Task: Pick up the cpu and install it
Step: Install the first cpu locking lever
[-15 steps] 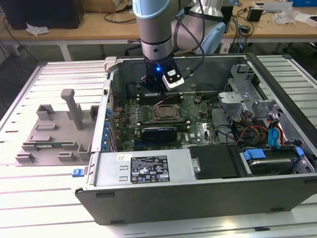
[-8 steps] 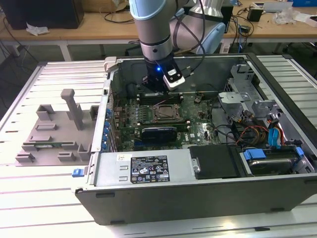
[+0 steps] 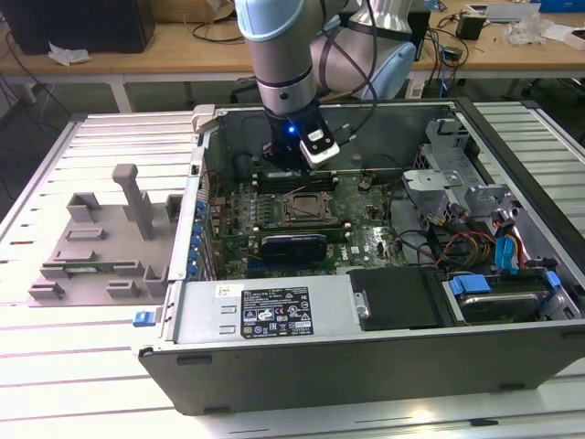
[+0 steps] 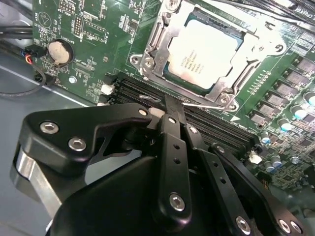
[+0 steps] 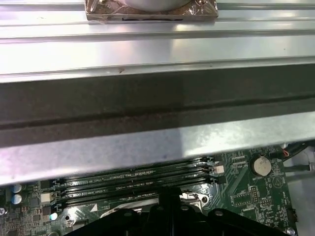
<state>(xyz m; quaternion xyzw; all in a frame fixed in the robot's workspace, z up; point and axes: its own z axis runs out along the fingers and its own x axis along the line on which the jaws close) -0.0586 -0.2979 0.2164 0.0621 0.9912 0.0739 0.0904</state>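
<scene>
In the exterior view, the open grey metal computer case (image 3: 366, 357) lies nearest, resting on the slatted metal surface (image 3: 82, 384). Inside it, the green motherboard (image 3: 366, 224) holds the dark square metal-framed socket (image 3: 303, 208), and the arm's black hand (image 3: 285, 163) hangs just behind that socket. A grey plastic fixture tray with upright posts (image 3: 105, 242) stands beside the case, toward the exterior view's left.

In the second wrist view, the hand (image 4: 174, 105) is clenched with its fingers (image 4: 172, 142) pressed together, grasping nothing. The small flat square cpu with its silvery-white top (image 4: 204, 51) sits seated in the socket (image 4: 147, 61), just beyond the fingertips, past black memory slots (image 4: 216, 130).

In the first wrist view, the case's grey metal wall (image 5: 157, 98) rises above the memory slots (image 5: 133, 179).
</scene>
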